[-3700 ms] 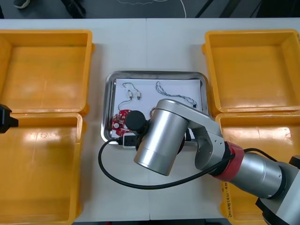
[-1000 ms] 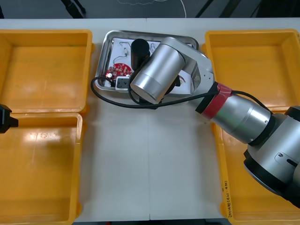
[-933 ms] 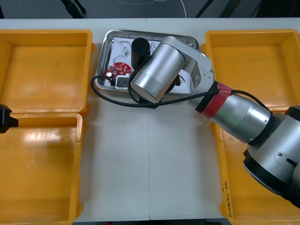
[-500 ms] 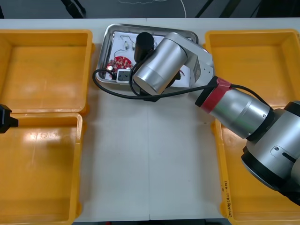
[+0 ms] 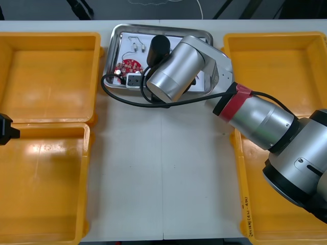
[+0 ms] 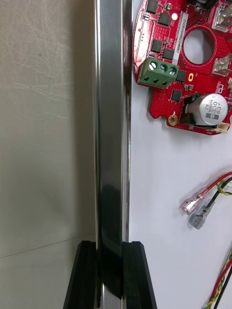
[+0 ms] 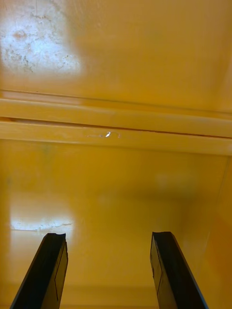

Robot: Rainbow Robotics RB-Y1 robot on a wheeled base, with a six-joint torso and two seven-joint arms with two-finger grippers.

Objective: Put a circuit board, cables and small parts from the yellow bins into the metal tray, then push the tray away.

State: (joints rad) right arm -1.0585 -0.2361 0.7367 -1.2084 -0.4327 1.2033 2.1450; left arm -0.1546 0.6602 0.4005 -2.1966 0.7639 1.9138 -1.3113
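Note:
The metal tray [image 5: 168, 27], white inside, lies near the table's far edge between the far bins. On its white lining rest a round red circuit board [image 5: 127, 66] [image 6: 162, 108], a red and yellow cable [image 6: 220, 181] with clear connectors, and a thin cable with small metal parts [image 5: 137, 45]. My right gripper [image 6: 110, 246] is shut on the tray's rim [image 6: 111, 120], the fingers [image 6: 87, 270] straddling the rim's shiny edge. The right arm's silver wrist [image 5: 173, 71] hides much of the tray from the front. My left gripper [image 7: 108, 236] hangs open over a yellow bin floor at the table's left.
Two yellow bins stand at the left [image 5: 48, 76] [image 5: 41, 184] and two at the right [image 5: 276, 76] [image 5: 255, 214]. The right arm's black hose [image 5: 122, 97] loops over the table just in front of the tray. Bare table runs down the middle.
With the right gripper on its rim, the tray has slid from the table's middle toward the far edge, a little farther in the last second. The left arm has not moved.

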